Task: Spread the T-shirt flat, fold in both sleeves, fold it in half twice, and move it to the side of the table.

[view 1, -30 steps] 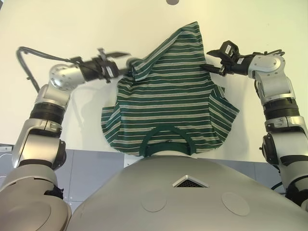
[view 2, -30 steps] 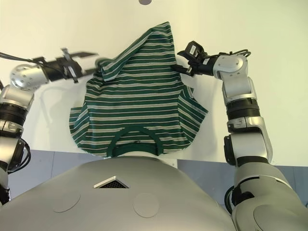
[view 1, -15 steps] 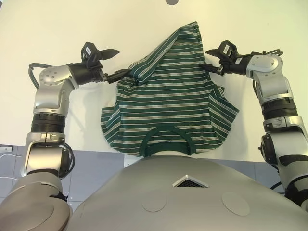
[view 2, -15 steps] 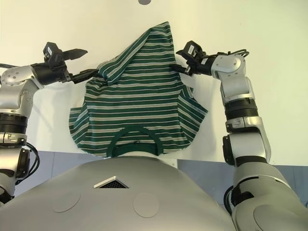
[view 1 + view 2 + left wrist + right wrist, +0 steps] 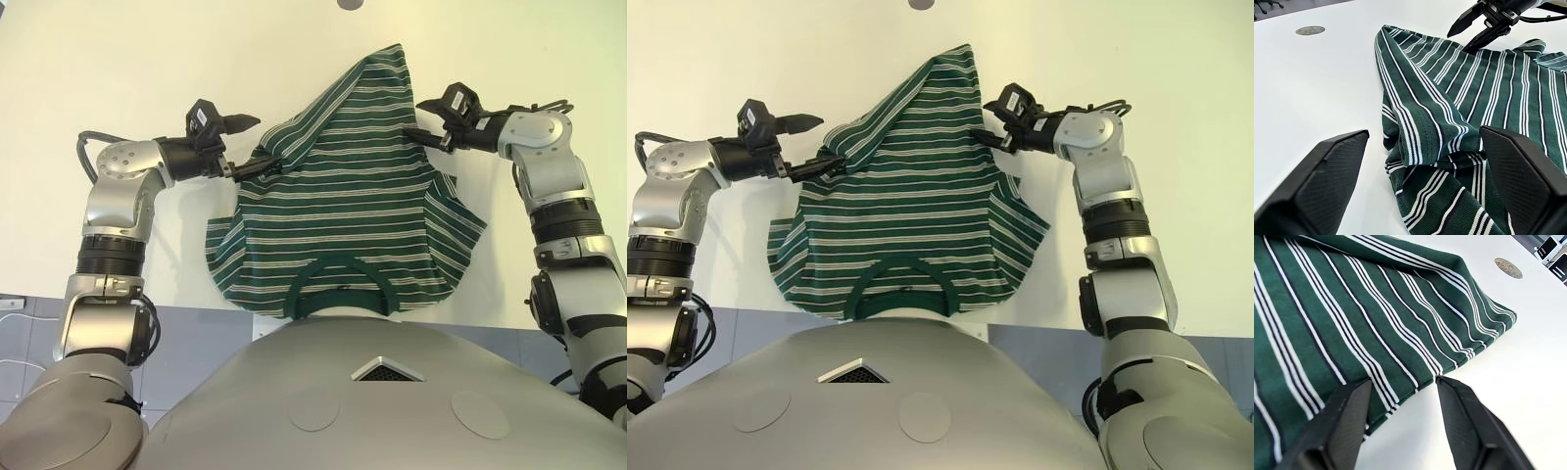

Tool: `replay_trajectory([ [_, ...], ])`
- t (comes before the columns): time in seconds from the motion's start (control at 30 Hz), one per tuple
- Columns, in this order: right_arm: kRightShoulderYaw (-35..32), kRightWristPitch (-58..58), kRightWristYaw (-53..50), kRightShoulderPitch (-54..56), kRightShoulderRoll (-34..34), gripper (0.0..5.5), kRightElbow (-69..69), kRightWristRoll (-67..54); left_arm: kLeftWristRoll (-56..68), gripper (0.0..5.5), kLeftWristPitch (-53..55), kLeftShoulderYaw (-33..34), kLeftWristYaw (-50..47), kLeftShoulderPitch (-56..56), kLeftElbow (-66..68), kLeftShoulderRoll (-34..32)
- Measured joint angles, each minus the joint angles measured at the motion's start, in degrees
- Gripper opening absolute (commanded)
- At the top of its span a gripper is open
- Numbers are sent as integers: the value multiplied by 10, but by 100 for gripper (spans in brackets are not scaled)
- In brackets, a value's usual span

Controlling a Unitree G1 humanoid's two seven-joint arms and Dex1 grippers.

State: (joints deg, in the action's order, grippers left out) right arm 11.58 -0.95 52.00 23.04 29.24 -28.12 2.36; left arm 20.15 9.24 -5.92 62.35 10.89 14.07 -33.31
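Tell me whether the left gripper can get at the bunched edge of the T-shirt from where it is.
Probably yes. The left gripper is open, its fingers either side of the T-shirt's bunched edge, with bare table beside it and nothing in between; closing should catch the fabric.

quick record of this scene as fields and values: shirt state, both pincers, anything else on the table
item: green striped T-shirt on the white table
state: not flat; far part bunched and folded over, collar toward the robot
left pincer: open, at the bunched far left edge
right pincer: open, at the far right edge
other: grey round disc beyond the shirt
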Motion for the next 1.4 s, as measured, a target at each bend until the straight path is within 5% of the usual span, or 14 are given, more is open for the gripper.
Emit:
replay_trajectory([
  [0.7,9,12,-11,2,-4,247,-4,2,-29,2,-21,-4,4,12,38,18],
  [0.9,13,16,-12,-1,0,247,4,3,-24,2,-22,25,20,113,89,11],
  [1.03,11,9,-3,-10,1,247,37,-2,-121,2,-105,-5,3,258,267,-1],
  [1.27,5,-8,18,-29,10,247,116,-11,-348,2,-274,-105,-229,377,539,-29],
  [1.4,13,-14,25,-37,13,247,135,-6,-360,112,-301,-96,-269,382,591,17],
])
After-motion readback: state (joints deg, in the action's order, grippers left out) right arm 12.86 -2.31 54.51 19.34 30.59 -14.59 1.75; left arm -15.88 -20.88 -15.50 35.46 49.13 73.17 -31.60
